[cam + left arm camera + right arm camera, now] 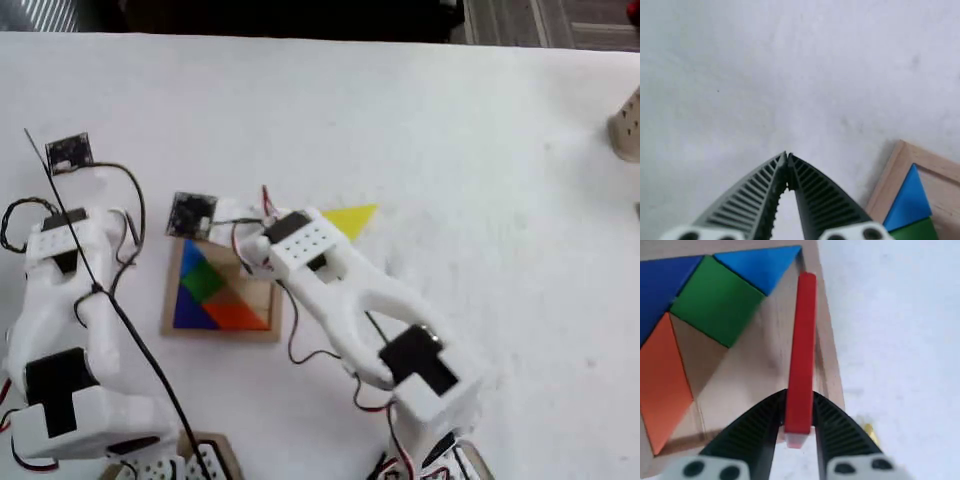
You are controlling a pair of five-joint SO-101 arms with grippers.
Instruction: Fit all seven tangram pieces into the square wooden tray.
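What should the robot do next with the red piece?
Probably lower the right hand and lay the red wooden piece flat in the bare gap of the square wooden tray: it is held on edge there, by the rim.

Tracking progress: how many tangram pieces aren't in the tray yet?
2: red piece in the right hand over the tray; yellow triangle on the table. Another may be hidden.
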